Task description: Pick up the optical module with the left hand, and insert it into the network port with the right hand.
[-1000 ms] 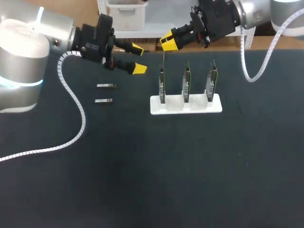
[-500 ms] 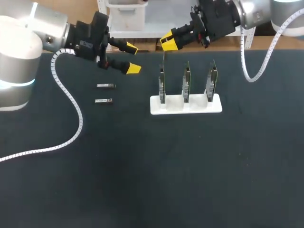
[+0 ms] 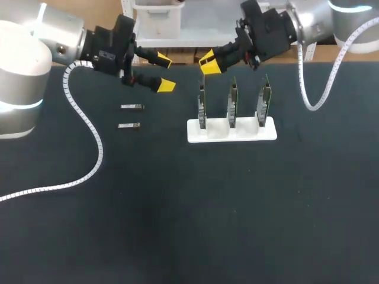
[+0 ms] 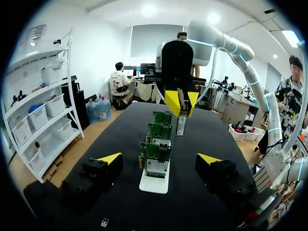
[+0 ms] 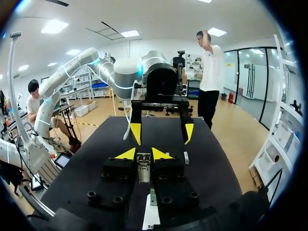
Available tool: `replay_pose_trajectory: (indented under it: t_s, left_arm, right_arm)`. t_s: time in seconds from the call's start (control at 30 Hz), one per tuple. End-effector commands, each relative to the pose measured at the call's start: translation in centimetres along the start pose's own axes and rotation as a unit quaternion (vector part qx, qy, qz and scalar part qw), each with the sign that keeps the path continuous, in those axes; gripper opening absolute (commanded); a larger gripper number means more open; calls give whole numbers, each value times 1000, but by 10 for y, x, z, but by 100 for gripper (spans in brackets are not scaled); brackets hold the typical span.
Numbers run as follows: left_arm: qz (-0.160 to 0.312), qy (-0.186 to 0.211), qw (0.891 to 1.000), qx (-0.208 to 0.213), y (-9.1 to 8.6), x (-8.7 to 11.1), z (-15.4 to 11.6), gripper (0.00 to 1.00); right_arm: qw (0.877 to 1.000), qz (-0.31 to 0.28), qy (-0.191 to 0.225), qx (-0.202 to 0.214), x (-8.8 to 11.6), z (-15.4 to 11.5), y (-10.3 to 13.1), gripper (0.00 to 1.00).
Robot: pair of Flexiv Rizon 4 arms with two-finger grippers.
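Optical module (image 5: 144, 172) is clamped between the right gripper's (image 3: 208, 61) yellow tips. It hangs tip-down just above the white rack (image 3: 231, 131), over its left-end board (image 3: 202, 106). Long axis is roughly vertical, in line with the upright board, so the next move looks like a straight drop into the port, presumably on that board's top edge. Can't tell from these views whether it's lined up sideways. Left gripper (image 3: 161, 72) sits off the rack's left end, fingers wide apart, holding nothing. Two spare modules (image 3: 131, 107) lie flat on the table (image 3: 177, 207) further left of the rack, nearer the left arm. Right arm is the one placed to insert.
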State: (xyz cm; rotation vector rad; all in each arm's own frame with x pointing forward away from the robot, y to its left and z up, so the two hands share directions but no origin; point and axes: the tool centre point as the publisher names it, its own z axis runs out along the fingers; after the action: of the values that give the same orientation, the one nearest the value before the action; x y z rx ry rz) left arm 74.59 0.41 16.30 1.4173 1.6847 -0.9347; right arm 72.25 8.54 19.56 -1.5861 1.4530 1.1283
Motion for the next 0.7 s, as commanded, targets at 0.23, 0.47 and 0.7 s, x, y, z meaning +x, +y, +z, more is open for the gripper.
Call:
replay_pose_trajectory:
  t_s: [0.23, 0.47, 0.7]
  left_arm:
    - [-1, 2, 1000, -1, -1, 0, 0, 100]
    - [-1, 2, 1000, -1, -1, 0, 0, 100]
    - [-1, 2, 1000, -1, -1, 0, 0, 100]
  right_arm:
    - [1000, -4, 0, -15, 6, 6, -11, 0]
    - [1000, -7, 8, -12, 9, 7, -20, 0]
    - [1000, -6, 14, -15, 11, 10, -23, 0]
